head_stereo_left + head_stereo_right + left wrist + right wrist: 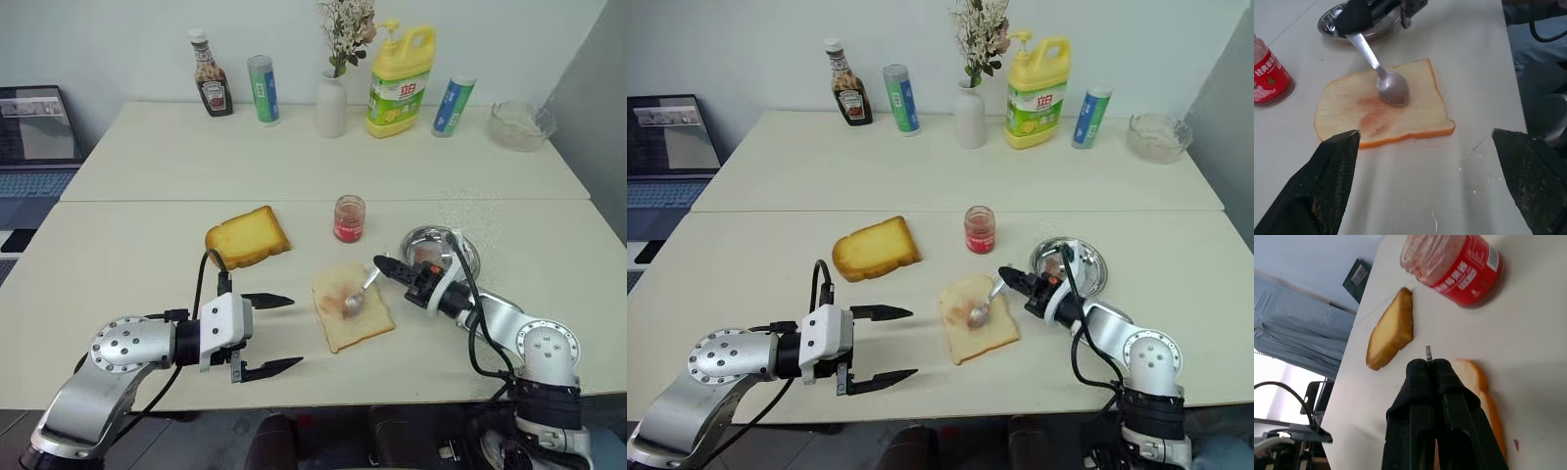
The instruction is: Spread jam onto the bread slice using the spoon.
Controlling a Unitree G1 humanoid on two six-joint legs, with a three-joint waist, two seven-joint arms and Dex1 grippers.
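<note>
Spreading looks partly done: the bread slice (352,305) lies flat on the tabletop (137,245) with a brownish-pink smear across its middle, while much of its surface toward the crust is bare, so more passes seem needed. The spoon (359,295) has its bowl resting on the slice near the smear, handle slanting up away from the bread into the right tool (383,265), whose fingers are pressed together on the handle's end. That arm reaches in low, roughly level, from the side of the bread where the round steel dish (462,247) sits. The jam (348,218) stands just beyond the bread. The left tool (270,334) hovers beside the bread, fingers spread wide, holding nothing.
</note>
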